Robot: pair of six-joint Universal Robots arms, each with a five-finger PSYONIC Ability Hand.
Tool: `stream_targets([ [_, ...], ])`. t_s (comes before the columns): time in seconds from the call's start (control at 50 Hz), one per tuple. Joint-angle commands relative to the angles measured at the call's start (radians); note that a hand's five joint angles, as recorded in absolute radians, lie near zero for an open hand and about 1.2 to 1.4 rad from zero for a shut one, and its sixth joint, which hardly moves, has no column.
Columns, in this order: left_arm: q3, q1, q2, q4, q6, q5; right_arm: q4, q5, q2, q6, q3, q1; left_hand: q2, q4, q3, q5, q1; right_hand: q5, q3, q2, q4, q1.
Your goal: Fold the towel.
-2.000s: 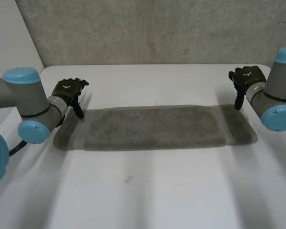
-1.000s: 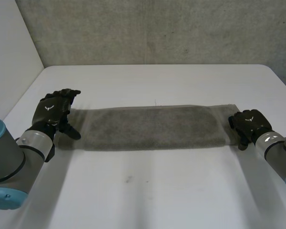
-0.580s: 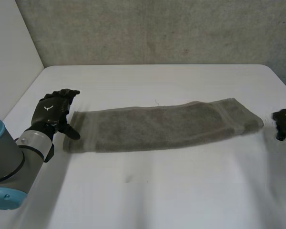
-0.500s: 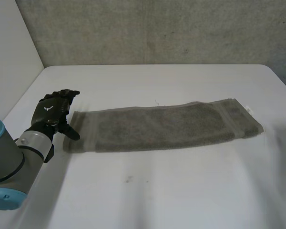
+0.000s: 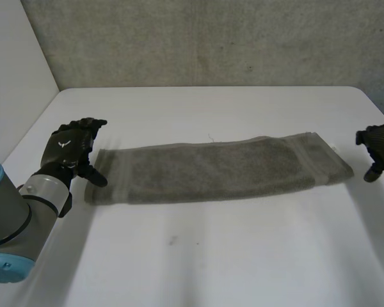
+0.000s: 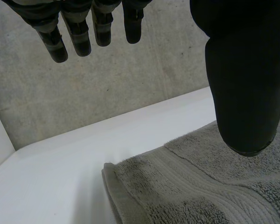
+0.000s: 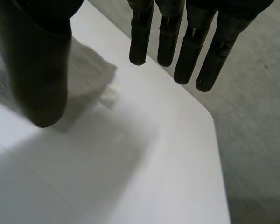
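Note:
A grey towel (image 5: 217,169), folded into a long strip, lies flat across the middle of the white table (image 5: 211,262). My left hand (image 5: 69,148) hovers at the strip's left end, open, its thumb just beside the short edge. In the left wrist view the straight fingers (image 6: 79,32) show against the concrete wall while the thumb hovers over the towel's corner (image 6: 177,186). My right hand (image 5: 379,146) is open a little beyond the towel's right end, apart from it. The right wrist view has the straight fingers (image 7: 191,51) above the table, with the towel's corner (image 7: 91,67) and its small white tag (image 7: 110,95) beside the thumb.
A grey concrete wall (image 5: 211,38) stands behind the table's far edge. The table's right corner (image 7: 210,121) lies close past my right hand, with the floor below it. A small dark speck (image 5: 172,241) marks the table in front of the towel.
My right hand, which lay on the towel's right end, drew that end out to the right, let go and now hovers beside it. The left hand has risen a little.

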Motion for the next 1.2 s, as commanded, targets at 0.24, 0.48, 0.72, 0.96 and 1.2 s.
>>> stream_targets([
  [0.24,0.001,-0.001,-0.001,0.0,-0.001,0.001,-0.008,-0.102,0.096,-0.079,-0.027,0.019,0.01,0.008,0.008,-0.029,0.001,0.146,0.143,0.149,0.143,0.143],
  [0.48,0.001,-0.002,-0.001,0.0,-0.001,0.001,-0.012,-0.099,0.149,-0.11,-0.047,0.043,0.01,0.008,0.008,-0.029,0.001,0.28,0.277,0.284,0.277,0.278],
  [0.72,0.001,-0.004,-0.001,0.001,0.001,0.001,-0.017,-0.098,0.175,-0.11,-0.073,0.071,0.01,0.008,0.008,-0.029,0.001,0.442,0.439,0.446,0.439,0.44],
  [0.96,0.001,-0.004,-0.006,0.001,0.001,0.002,-0.018,-0.088,0.212,-0.127,-0.103,0.076,0.01,0.008,0.008,-0.029,0.001,0.664,0.661,0.668,0.661,0.661],
  [1.2,0.001,-0.004,-0.006,0.001,0.001,0.002,-0.047,-0.079,0.206,-0.156,-0.094,0.068,0.01,0.008,0.008,-0.029,0.001,0.928,0.926,0.932,0.926,0.926],
])
